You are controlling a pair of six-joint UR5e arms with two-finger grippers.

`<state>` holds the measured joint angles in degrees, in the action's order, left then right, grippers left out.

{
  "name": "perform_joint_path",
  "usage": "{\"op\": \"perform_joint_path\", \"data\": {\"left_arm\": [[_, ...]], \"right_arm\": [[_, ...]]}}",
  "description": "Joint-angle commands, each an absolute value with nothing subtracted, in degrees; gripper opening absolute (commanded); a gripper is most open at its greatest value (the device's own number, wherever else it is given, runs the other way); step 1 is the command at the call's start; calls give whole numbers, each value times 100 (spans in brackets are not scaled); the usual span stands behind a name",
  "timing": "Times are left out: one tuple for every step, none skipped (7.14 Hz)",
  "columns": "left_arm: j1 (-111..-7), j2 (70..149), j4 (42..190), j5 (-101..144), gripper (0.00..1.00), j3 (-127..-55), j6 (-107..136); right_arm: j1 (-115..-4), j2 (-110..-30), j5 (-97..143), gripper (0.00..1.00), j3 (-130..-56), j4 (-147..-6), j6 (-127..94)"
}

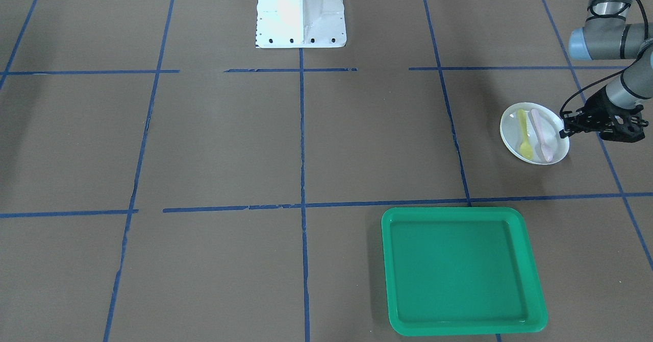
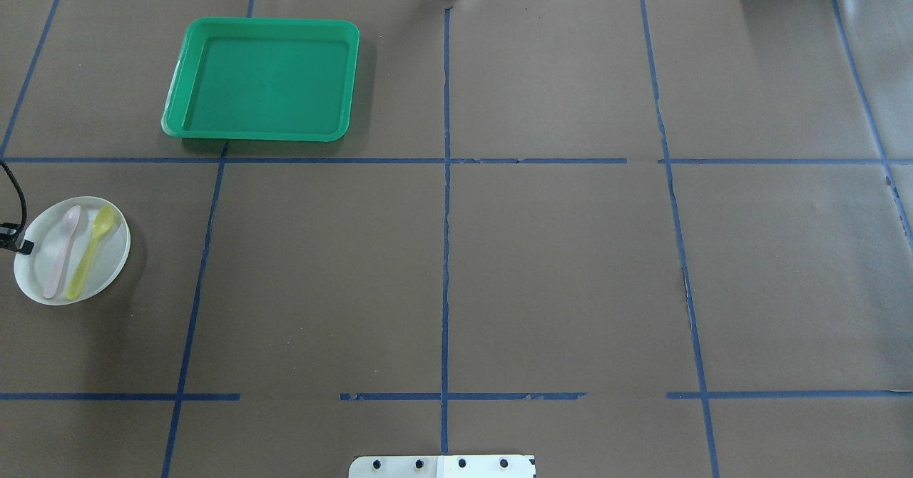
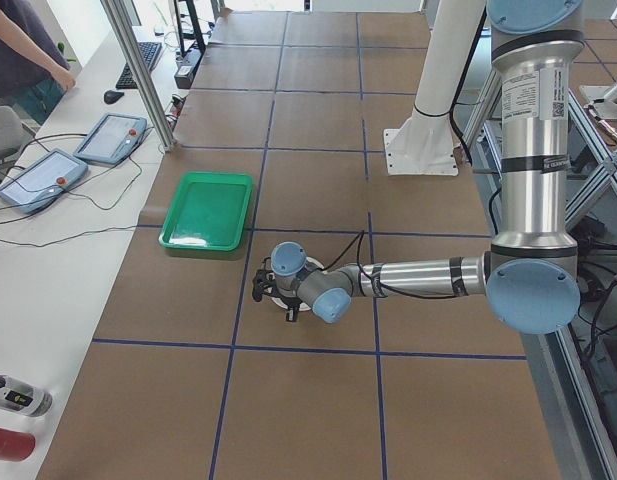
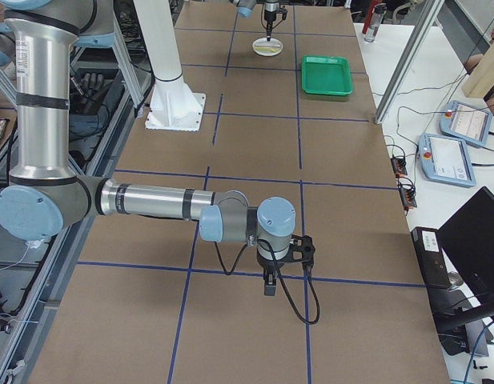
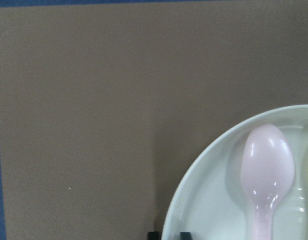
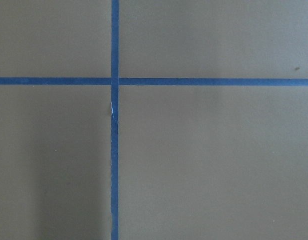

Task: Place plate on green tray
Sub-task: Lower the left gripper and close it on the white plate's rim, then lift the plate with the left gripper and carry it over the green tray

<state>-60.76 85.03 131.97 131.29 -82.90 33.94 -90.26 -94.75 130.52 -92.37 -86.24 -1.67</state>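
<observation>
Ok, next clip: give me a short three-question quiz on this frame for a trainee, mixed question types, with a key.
1. True or false: the plate already sits on the green tray.
2. Multiple choice: what lies on the plate?
A) a pink spoon and a yellow spoon
B) a single fork
C) nothing
3. Short answer: which arm's gripper is at the plate's rim?

Key
1. False. The plate is on the table, apart from the green tray, which holds nothing.
2. A
3. Left. The left gripper is at the plate's rim, on the side nearer the pink spoon.
</observation>
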Motion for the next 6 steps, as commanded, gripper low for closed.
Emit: {"op": "perform_joint_path", "data": {"left_arm": [[-6134, 8464, 13131, 13697, 0, -8428, 3112], [-6413, 8481, 13122, 14146, 0, -8420, 2955], [-6668, 8481, 13122, 14542, 0, -8403, 2892], [-6888, 8464, 13122, 14955, 0, -8394, 2892], [-7030, 8464, 13026, 15133, 0, -8385, 2892], [-7092, 8490, 12982, 15300, 0, -8385, 2944]], "right_arm": [[-9026, -9475, 13052, 100, -9237, -8622, -167], [-9026, -9475, 13052, 100, -9237, -8622, -167], [-9026, -9475, 13052, 100, -9237, -8631, -167], [-9026, -9475, 13052, 100, -9237, -8631, -167], [-9026, -9475, 13052, 100, -9237, -8631, -167], [-9026, -9475, 13052, 100, -9237, -8631, -167]]}}
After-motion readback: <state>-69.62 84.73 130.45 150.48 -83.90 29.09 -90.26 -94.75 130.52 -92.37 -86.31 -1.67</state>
